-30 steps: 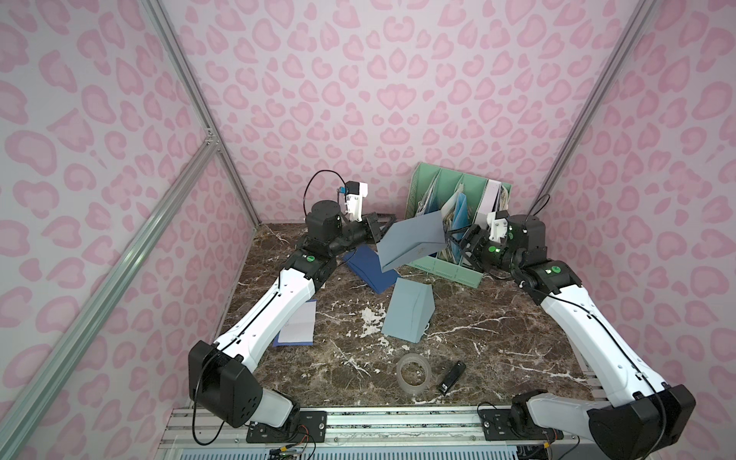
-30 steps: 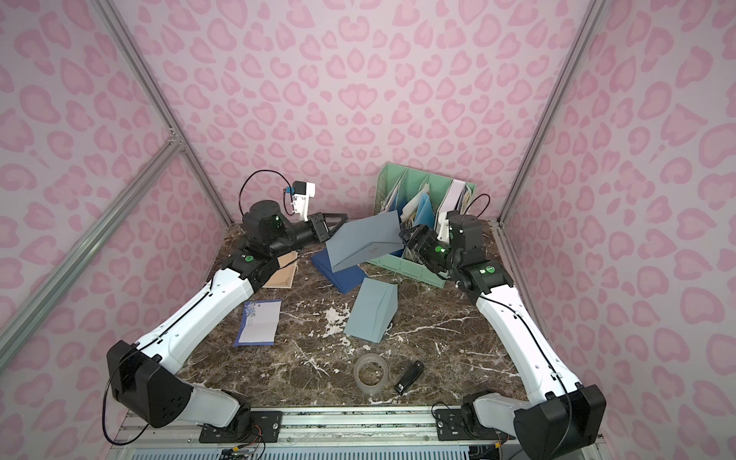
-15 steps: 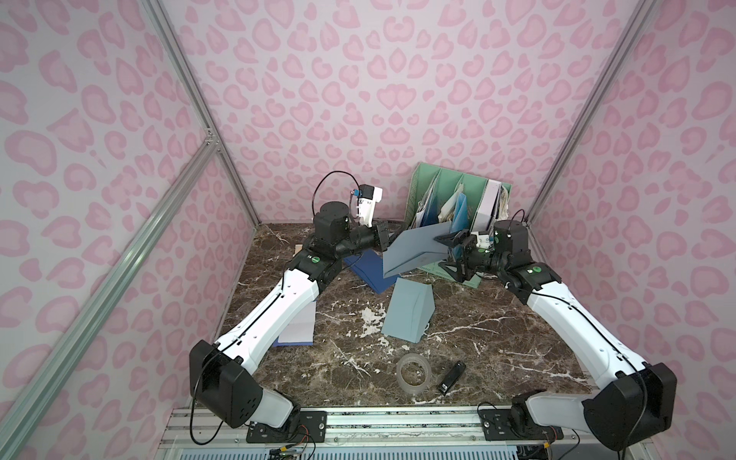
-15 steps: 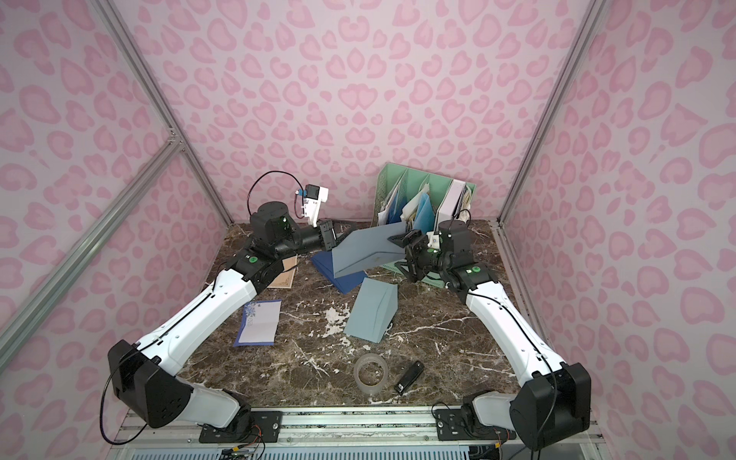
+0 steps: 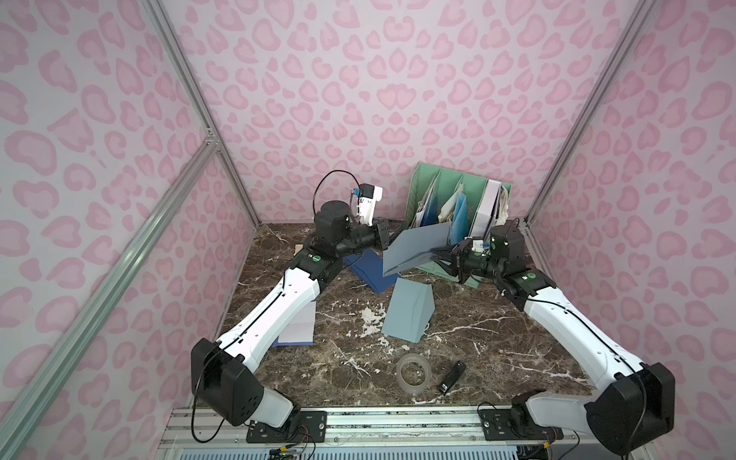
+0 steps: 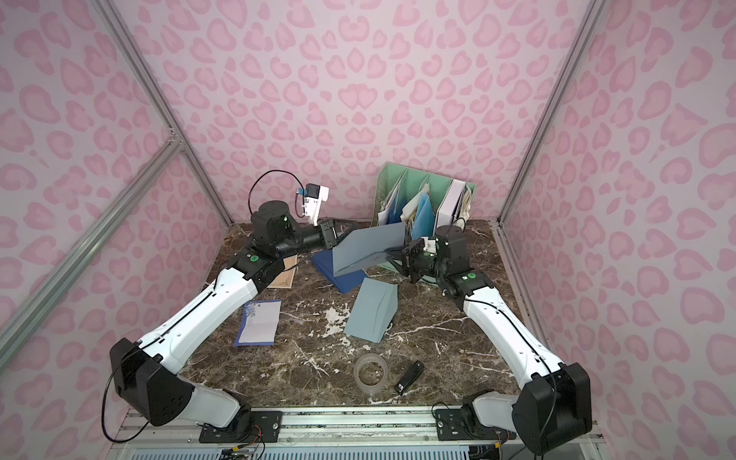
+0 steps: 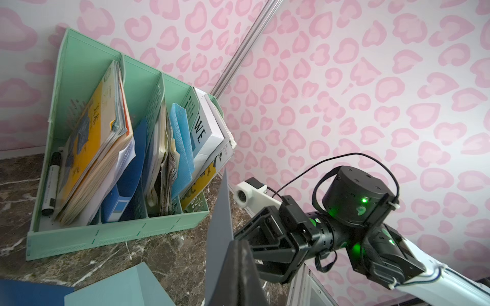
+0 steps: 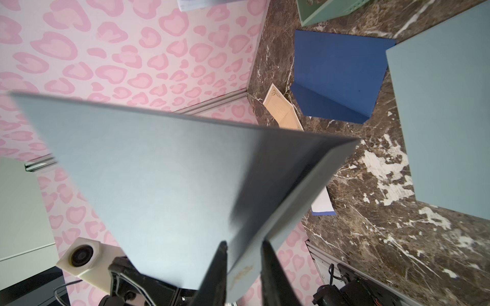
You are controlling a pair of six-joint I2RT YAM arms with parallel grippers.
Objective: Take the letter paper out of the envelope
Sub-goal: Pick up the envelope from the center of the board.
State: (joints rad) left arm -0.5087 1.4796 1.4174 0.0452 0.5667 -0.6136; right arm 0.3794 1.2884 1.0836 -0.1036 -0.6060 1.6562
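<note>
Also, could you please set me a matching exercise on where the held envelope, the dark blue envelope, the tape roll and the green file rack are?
Things:
1. grey envelope
2. dark blue envelope
3. tape roll
4. green file rack

Places:
a. against the back wall, stuffed with papers
b. in the air, gripped by the left claw and the right claw
c. on the table, below the gripped one's lower corner
d. nearest the front edge, beside a small black device

Pairs: 1-b, 2-c, 3-d, 4-a
</note>
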